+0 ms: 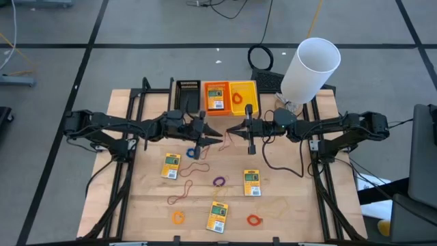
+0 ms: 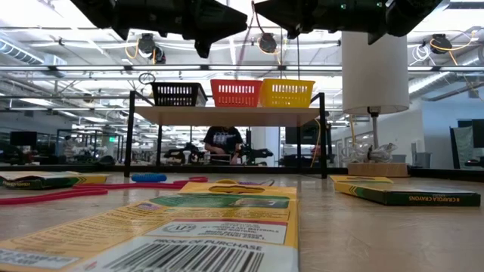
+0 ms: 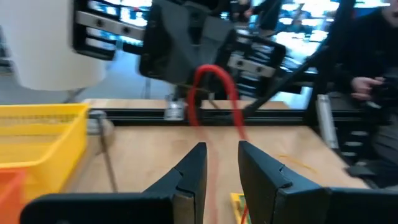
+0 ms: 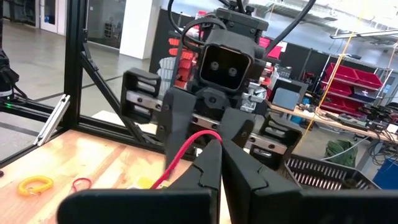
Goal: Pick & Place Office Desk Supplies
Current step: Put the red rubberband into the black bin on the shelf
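A wooden counter is seen carrying three flat yellow packs and scattered rubber-band loops, all in front of the orange bin. Just in front of that bin, both claws are raised and face each other: the right claw is clenched on a red rubber band, whose other end hangs clear of the left claw, fingers partly parted. The band is judged light, soft and stretchy, best pinched on a single strand.

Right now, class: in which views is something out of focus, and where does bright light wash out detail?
Low view: ceiling lights glare. Left wrist view: the red rubber band and background are soft. High view: evenly lit.
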Controlling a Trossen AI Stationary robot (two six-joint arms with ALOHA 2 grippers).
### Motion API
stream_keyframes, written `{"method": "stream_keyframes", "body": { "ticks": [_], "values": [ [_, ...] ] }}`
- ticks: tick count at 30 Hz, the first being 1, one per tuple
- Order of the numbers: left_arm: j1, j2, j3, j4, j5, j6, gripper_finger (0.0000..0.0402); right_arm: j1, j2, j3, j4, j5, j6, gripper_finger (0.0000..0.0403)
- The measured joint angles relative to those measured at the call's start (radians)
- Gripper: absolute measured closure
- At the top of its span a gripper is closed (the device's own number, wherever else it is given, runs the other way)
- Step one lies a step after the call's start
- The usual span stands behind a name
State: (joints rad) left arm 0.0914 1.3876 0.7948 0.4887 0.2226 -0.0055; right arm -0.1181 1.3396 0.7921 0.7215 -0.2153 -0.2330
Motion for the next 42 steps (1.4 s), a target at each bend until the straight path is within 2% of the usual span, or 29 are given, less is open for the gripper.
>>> {"method": "stream_keyframes", "body": {
  "ticks": [7,24,42],
  "values": [
    [0.000,0.000,0.000,-0.012,0.063,-0.010,0.0320,0.000,0.000,0.000,-0.007,0.000,-0.014,0.0403],
    [-0.001,0.000,0.000,-0.022,0.021,-0.031,0.0320,0.000,0.000,0.000,0.018,0.002,-0.009,0.0403],
    [-0.002,0.000,0.000,-0.028,0.012,-0.051,0.0320,0.009,0.000,0.000,0.224,0.007,0.004,0.0403]
  ]
}}
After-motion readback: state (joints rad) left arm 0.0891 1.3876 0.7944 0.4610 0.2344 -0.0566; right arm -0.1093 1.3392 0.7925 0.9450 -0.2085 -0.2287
